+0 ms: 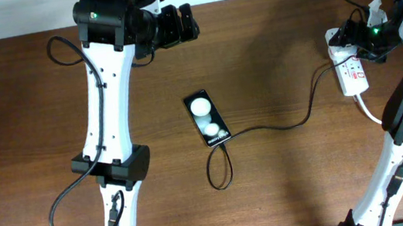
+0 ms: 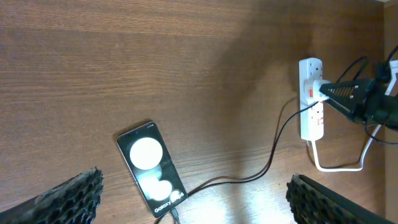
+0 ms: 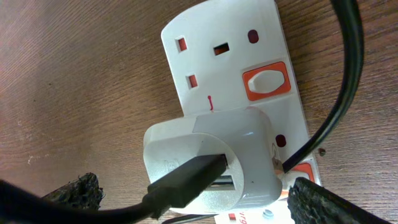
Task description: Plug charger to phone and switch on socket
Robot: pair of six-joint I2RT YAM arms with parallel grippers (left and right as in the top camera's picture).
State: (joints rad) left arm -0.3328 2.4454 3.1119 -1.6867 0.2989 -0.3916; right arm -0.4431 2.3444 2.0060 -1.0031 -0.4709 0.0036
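Lying mid-bench: the phone [image 1: 207, 118], a glossy black rectangular slab, face up, with two white round spots and small white lettering.
Charger: a thin black cable [image 1: 281, 127] that loops once below the phone, meets its lower short edge, then curves across to the socket. The connector tip is too small to tell whether it is fully seated.
Adapter: a rounded, smooth white plastic block [image 3: 211, 158] plugged into the socket, with a flat black USB plug pushed into its face.
Socket: an elongated white plastic strip [image 1: 351, 74] at the bench's right edge, with rectangular pin holes and orange-red rocker switches [image 3: 267, 81]. A thick white cord [image 1: 369, 110] leaves its near end.
Right gripper [image 1: 357, 38]: low over the socket, its rough black fingers [image 3: 74, 190] spread either side of the adapter, gripping nothing.
Left gripper [image 1: 193, 22]: raised at the far edge, well apart from the phone, its fingers wide apart and empty.
Bench [image 1: 313, 192]: dark brown wood with fine straight grain.
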